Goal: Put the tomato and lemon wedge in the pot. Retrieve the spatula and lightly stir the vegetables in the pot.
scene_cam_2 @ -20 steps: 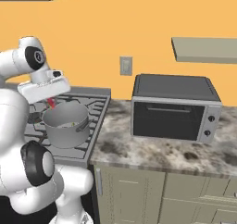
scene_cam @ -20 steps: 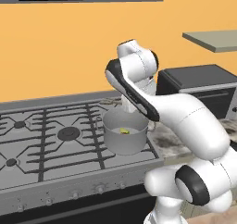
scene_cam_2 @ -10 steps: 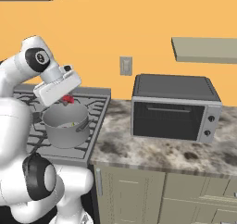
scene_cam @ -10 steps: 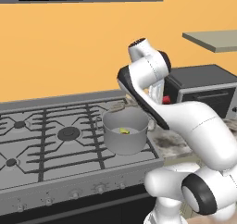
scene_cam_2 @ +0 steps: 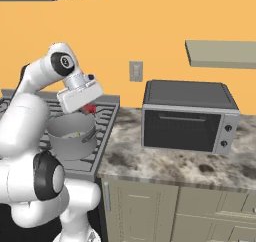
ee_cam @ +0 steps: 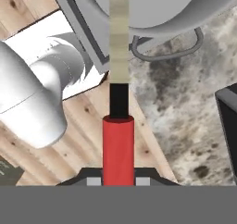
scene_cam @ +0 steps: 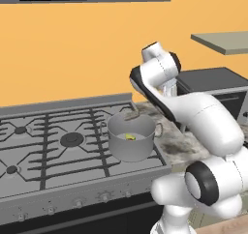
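The claw (ee_cam: 118,181) pinches the red handle of the spatula (ee_cam: 118,144). In the hand view the handle runs up from between the two dark tips, then turns black, then turns into a pale flat strip that reaches toward the pot (ee_cam: 157,15).

In the right base view the claw (scene_cam_2: 90,109) is just above the far rim of the pot (scene_cam_2: 72,136), and a bit of red shows under the white hand.

The pot (scene_cam: 131,137) sits on the right side of the stove (scene_cam: 53,151), close to the speckled tabletop (scene_cam: 174,143). A small yellow piece, the lemon wedge (scene_cam: 130,137), lies on the bottom of the pot. I cannot see the tomato well enough to say where it is.

Farther right on the tabletop (scene_cam_2: 165,161) stands a dark toaster oven (scene_cam_2: 187,117). Behind it all is the orange wall (scene_cam_2: 150,31), with a shelf (scene_cam_2: 222,54) up high.
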